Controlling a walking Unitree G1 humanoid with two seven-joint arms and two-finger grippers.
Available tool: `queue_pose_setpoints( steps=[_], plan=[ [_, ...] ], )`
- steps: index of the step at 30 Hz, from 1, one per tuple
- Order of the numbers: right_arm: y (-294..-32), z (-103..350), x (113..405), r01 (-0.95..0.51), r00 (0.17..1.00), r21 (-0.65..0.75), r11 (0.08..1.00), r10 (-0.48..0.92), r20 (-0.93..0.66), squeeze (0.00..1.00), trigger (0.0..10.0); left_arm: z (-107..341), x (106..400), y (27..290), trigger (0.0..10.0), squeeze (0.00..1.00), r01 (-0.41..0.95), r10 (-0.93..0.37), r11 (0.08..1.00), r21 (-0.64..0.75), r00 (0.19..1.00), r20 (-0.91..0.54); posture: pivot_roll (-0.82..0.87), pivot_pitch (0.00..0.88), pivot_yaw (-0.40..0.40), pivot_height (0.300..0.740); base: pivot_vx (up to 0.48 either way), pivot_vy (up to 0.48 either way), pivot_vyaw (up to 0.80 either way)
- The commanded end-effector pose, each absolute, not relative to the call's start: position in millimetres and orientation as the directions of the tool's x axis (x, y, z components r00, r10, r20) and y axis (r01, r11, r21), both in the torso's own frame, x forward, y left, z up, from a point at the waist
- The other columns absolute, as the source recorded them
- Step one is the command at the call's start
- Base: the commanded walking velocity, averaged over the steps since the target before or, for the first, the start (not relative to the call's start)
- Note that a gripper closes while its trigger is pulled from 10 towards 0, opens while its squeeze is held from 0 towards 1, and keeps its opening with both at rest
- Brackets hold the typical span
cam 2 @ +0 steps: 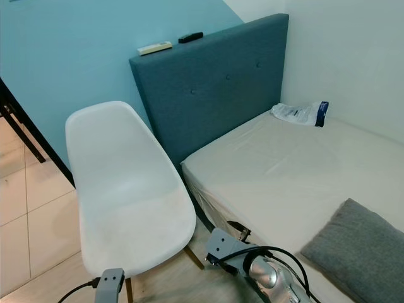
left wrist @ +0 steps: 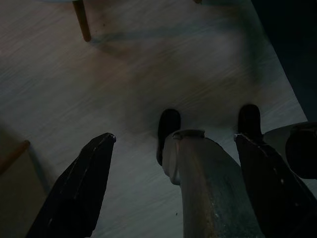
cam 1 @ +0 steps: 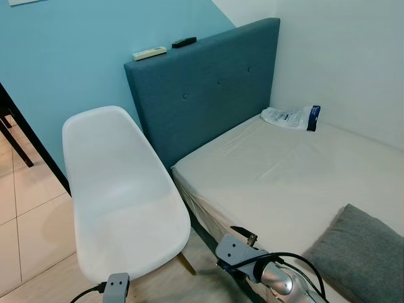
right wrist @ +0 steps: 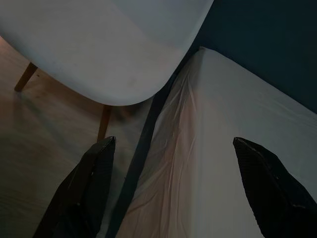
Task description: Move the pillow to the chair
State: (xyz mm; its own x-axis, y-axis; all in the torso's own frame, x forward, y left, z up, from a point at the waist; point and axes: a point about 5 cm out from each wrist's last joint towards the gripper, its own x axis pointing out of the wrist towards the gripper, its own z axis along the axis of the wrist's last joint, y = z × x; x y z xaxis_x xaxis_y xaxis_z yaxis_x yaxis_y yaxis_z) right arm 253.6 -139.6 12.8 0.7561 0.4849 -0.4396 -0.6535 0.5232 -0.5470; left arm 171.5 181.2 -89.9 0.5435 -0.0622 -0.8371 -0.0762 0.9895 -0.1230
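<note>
Item to be moved: a grey fabric pillow (cam 1: 363,252), lying flat on the near right part of the bed, partly cut off by the frame edge. By its look it is soft, light and compressible, with a woven cover that should give good friction. It is not fragile, but it will sag and fold if lifted by one point. Recommended hold: pinch the near left corner or the left edge, deep enough to catch filling as well as cover; a two-sided hold would carry it flatter.

Destination: a white moulded plastic shell chair (cam 1: 123,196) on wooden legs, standing at the left, just beside the bed. Its seat is smooth and dished, so the pillow may slide unless set well back.

Tools: the right gripper (right wrist: 173,188) hangs over the near edge of the cream-sheeted mattress (cam 1: 284,183), fingers spread wide, holding nothing. The left gripper (left wrist: 173,191) points down at the pale wood-look floor (left wrist: 148,64), likewise spread and empty; the picture is dark, and the rounded metal part between its fingers is probably the robot's own leg.

Surroundings: a blue upholstered headboard (cam 1: 202,95) against a blue wall, with a white remote (cam 1: 149,53) and a black remote (cam 1: 184,42) on top. A crumpled clear plastic packet (cam 1: 291,117) lies at the far end of the mattress. Space between chair and bed is tight.
</note>
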Motion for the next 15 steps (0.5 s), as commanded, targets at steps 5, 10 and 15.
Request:
queue_pose_setpoints(
  steps=[5, 10, 15],
  plan=[
    [-137, 11, 253, -0.659, 0.751, -0.54, 0.523, 0.49, -0.443, 0.0, 10.0, -93, 166, 178, 10.0, 0.0, -0.086, -0.058, 0.989, -0.119, 0.517, -0.854, -0.09, 0.027, 0.072, 0.74, 0.0, 0.0, 0.0],
    [-138, 11, 253, -0.66, 0.751, -0.537, 0.525, 0.488, -0.445, 0.0, 10.0, -92, 170, 169, 10.0, 0.0, -0.074, -0.066, 0.99, -0.122, 0.52, -0.852, -0.1, 0.021, 0.064, 0.74, 0.0, 0.0, 0.0],
    [-140, 10, 254, -0.659, 0.751, -0.534, 0.529, 0.485, -0.447, 0.0, 10.0, -93, 166, 182, 10.0, 0.0, -0.077, -0.055, 0.991, -0.11, 0.517, -0.854, -0.1, 0.01, 0.061, 0.74, 0.0, 0.0, 0.0]
  ],
)
